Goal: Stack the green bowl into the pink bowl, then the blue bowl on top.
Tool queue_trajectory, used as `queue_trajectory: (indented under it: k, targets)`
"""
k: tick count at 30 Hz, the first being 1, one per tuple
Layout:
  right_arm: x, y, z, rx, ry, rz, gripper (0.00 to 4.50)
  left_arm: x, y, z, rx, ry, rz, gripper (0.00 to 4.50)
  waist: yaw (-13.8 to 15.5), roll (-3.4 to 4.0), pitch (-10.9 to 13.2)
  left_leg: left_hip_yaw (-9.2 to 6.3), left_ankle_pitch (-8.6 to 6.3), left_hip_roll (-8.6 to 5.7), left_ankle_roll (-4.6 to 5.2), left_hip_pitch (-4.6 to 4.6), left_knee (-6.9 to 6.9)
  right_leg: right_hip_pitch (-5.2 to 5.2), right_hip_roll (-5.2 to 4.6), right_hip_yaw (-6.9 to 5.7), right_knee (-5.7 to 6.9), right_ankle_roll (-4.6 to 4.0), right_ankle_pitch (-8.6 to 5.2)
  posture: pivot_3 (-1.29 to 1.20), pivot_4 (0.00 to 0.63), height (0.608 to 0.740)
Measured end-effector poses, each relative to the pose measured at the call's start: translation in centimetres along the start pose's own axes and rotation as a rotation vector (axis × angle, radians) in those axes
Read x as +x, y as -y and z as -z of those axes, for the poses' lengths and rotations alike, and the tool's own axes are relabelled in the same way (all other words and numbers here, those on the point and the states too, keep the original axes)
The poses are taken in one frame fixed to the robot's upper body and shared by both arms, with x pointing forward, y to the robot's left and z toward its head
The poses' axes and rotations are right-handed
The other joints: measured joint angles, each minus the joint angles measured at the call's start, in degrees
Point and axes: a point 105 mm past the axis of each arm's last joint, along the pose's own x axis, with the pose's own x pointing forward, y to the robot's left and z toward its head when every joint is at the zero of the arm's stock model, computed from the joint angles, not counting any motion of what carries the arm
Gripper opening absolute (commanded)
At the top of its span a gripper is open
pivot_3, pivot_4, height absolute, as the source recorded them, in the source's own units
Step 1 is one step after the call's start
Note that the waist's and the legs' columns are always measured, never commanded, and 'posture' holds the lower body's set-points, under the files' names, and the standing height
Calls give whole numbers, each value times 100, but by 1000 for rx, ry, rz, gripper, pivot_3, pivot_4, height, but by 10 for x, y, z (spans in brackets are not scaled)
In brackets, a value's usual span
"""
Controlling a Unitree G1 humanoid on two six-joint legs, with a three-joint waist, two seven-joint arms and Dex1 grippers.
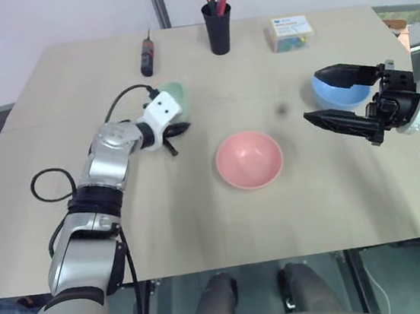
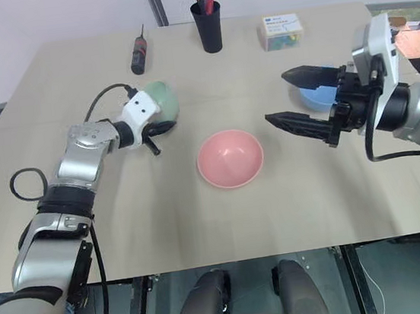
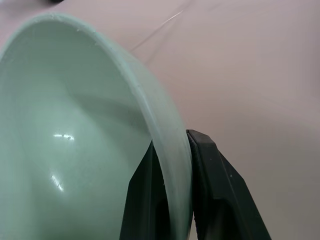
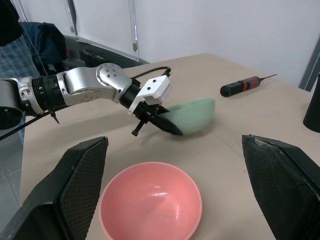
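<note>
Gripping: left gripper (image 3: pixel 172 200), jaws clamped on the green bowl's (image 1: pixel 177 98) rim, bowl tilted above the desk (image 1: pixel 202 219).
Right gripper (image 1: pixel 324 97): jaws wide apart, holding nothing, over the blue bowl (image 1: pixel 340 93).
Pink bowl (image 1: pixel 249 159): upright mid-desk, between both.

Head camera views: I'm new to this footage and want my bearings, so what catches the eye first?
The left gripper is shut on the rim of the green bowl, which is tilted at the table's left side. The pink bowl sits upright at the centre. At the right, the right gripper hangs open in front of the blue bowl.
</note>
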Motion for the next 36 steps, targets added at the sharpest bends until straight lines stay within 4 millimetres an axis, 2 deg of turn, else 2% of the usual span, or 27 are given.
queue_trajectory:
  k: [4,7,9,10,13,16,21,22,25,26,27,30,36]
  targets:
    - [2,-1,3,6,-6,-12,4500,-1,25,-32,107,59,166,22,-20,0,0,2,0,3,0,0,-2,-3,2,3,1,0,0,0,150,739]
    - [2,-2,5,13,-11,-15,4500,-7,48,-66,272,146,281,22,-23,0,0,7,0,4,0,2,-2,-3,2,8,2,0,0,0,150,739]
    - [2,-2,4,6,-5,-18,4500,-11,63,-81,341,189,346,22,-19,0,0,7,0,4,0,3,0,-3,3,8,7,0,0,0,150,739]
    - [2,-2,4,6,-4,-18,4500,-11,64,-82,346,192,352,22,-19,0,0,7,0,4,1,3,1,-3,3,8,7,0,0,0,150,739]
    - [3,-3,5,5,-5,-25,4500,-22,87,-92,431,221,476,22,-26,0,0,11,-1,5,1,5,1,-3,7,11,9,0,0,0,150,739]
    - [3,-3,5,6,-4,-25,4500,-27,97,-91,467,211,536,22,-21,0,1,10,-1,6,1,6,2,-3,9,10,10,0,0,0,150,739]
    - [3,-3,7,12,-6,-15,4500,-28,95,-92,447,203,541,22,-7,0,1,9,-5,4,9,5,10,-2,8,9,16,0,0,0,150,739]
    - [3,-3,7,14,-5,-14,4500,-28,95,-94,447,209,540,970,-8,0,1,10,-5,4,8,6,10,-2,8,10,16,0,0,0,150,739]
    - [3,-3,7,17,-4,-16,4500,-27,95,-98,451,223,537,1908,-11,0,1,10,-4,4,6,6,10,-2,8,9,16,0,0,0,150,739]
    - [3,-3,8,18,-4,-16,4500,-27,95,-98,451,227,534,2571,-12,0,1,10,-3,4,6,6,10,-2,8,9,16,0,0,0,150,739]
    - [3,-3,8,19,-4,-16,4500,-25,94,-100,444,237,526,2643,-13,0,1,10,-3,4,5,6,10,-2,8,10,16,0,0,0,150,739]
    - [3,-3,7,15,-2,-18,4500,-26,88,-112,375,308,478,3540,-16,0,1,9,-3,5,6,6,12,-2,8,10,21,0,0,0,150,739]
    - [4,-1,13,32,-15,-25,4500,-43,68,-127,209,422,406,3540,-20,0,1,10,-2,5,3,9,16,-2,8,11,26,0,0,0,150,739]
